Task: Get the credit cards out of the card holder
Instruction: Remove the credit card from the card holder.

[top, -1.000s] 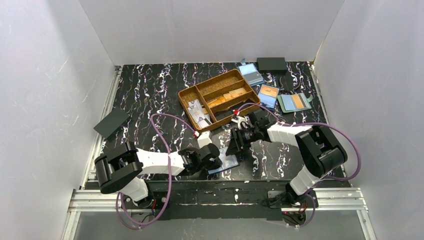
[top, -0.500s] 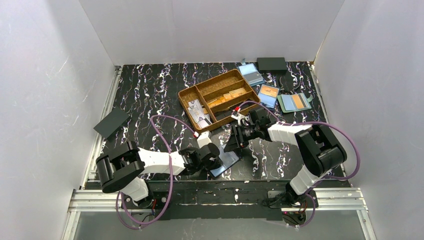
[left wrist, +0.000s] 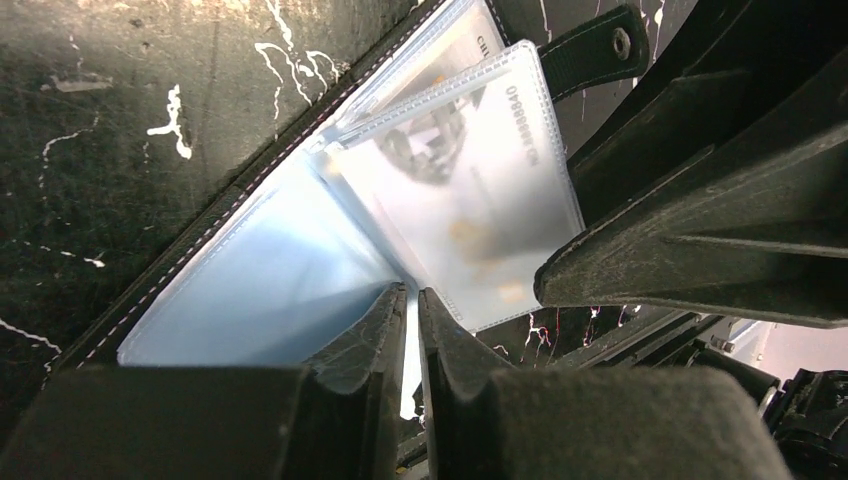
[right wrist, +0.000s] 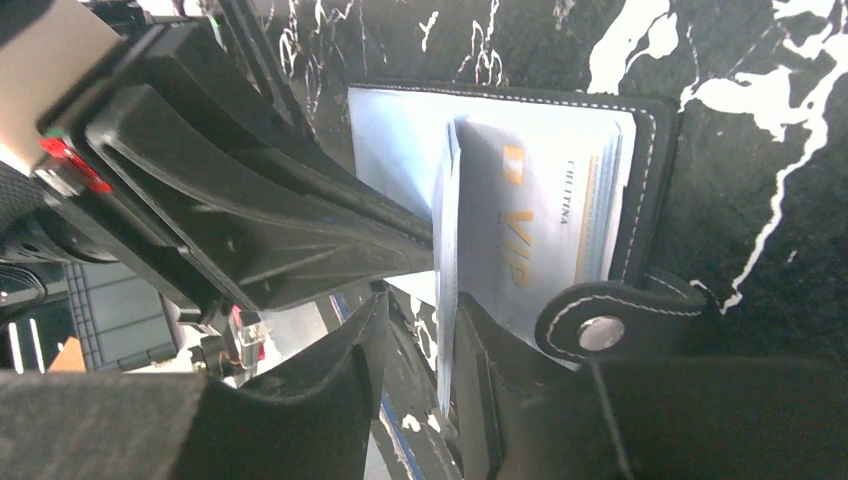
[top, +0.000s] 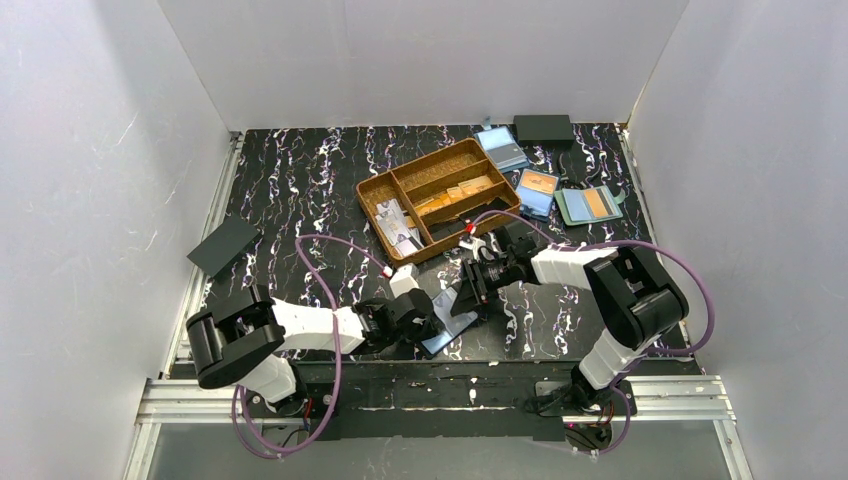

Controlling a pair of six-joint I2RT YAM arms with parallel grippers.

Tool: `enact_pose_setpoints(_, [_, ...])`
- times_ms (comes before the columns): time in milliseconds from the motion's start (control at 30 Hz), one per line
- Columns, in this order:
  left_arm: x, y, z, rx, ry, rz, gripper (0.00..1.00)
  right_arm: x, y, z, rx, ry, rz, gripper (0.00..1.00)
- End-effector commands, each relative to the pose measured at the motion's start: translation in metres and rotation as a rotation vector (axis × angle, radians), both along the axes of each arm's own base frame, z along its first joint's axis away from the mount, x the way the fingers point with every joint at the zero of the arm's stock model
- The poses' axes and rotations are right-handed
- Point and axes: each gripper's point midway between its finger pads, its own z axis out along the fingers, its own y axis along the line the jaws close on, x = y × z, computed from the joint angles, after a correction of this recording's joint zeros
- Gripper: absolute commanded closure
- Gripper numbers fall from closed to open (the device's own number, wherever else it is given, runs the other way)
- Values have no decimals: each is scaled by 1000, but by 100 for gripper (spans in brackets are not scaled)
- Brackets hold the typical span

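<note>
Left wrist: our left gripper (left wrist: 412, 312) is pinching the card holder (left wrist: 250, 280).
Right gripper (right wrist: 420, 322): straddling the credit cards (right wrist: 540, 230); grip unclear.

Bright, even overhead light fills the top view, and the white walls (top: 100, 150) cast almost no shadow on the table (top: 300, 180). Both wrist views are dimmer: the left gripper (left wrist: 411, 305) and right gripper (right wrist: 418, 330) loom dark and soft-edged. The sleeves of the card holder (left wrist: 250, 270) look milky, perhaps from glare, and their print is blurred.
</note>
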Motion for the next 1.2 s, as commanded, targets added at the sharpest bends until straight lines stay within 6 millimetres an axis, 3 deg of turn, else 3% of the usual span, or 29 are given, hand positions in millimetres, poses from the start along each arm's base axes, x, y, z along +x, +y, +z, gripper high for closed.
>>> enact_pose_setpoints(0, [-7,29,-18,82,29,19,89,-3,-1,-5,-29,-35,43,65])
enact_pose_setpoints(233, [-6,28,-20,53,33,32,89,-12,0,-13,-60,-36,101,72])
enact_pose_setpoints(533, [-4,26,-17,13,31,43,87,-14,1,-14,-62,-57,130,99])
enact_pose_setpoints(867, [-1,21,5,-75,0,53,65,-8,1,-9,-66,-116,133,99])
enact_pose_setpoints(1167, [5,16,20,-181,-17,79,52,-3,0,-2,-66,-168,129,99])
